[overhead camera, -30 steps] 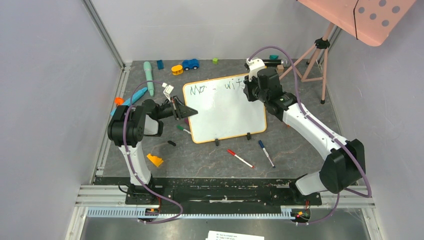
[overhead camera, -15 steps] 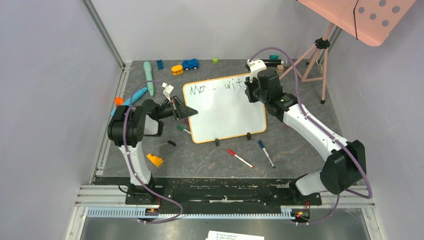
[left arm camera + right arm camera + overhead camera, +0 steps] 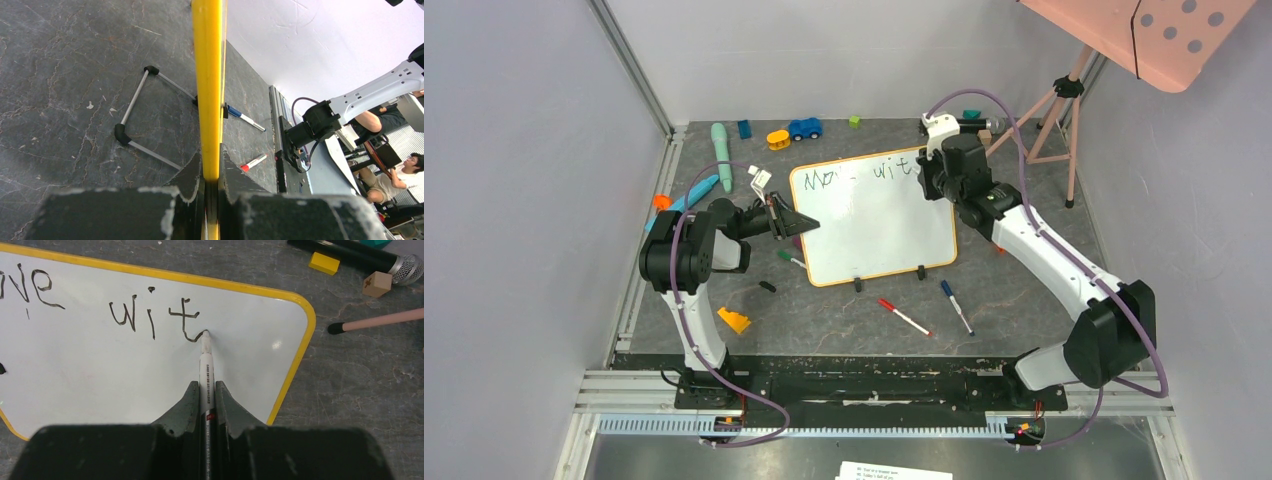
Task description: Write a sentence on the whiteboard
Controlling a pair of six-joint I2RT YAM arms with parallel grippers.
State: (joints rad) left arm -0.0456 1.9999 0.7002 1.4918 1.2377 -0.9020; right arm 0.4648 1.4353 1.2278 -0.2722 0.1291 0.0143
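Right gripper (image 3: pixel 207 386) is clamped on a white marker (image 3: pixel 205 365). Its fingers pinch the barrel so that the nib juts out ahead of them and touches the whiteboard (image 3: pixel 260 365) at the end of the curled foot of a "t". Just left of the nib stands the sentence (image 3: pixel 150 320) so far: "wit", and farther left the end of another word. To the right of the nib there is only a short stretch of bare white before the rounded corner of the frame (image 3: pixel 300 347). Beyond that corner lie a wooden block (image 3: pixel 376 284) and a yellow block (image 3: pixel 324 263).

By my reading the work is mid-word in the top row, and the sentence is far from complete. The next move calls for lifting the nib, shifting a little to the right and setting it down for the next letter. It should stay short of the frame, and later words will need a fresh row nearer the gripper.

Across the board, the left gripper (image 3: pixel 211 167) is closed on the board's edge, with the frame running up between its fingers, apparently to steady it.

From above, the right arm (image 3: pixel 1044 250) stretches far forward and leftward from its base, its wrist tipped down over the board's far right corner. The left arm (image 3: pixel 694 255) stands folded, with its forearm level and pointing right at the board's left edge.
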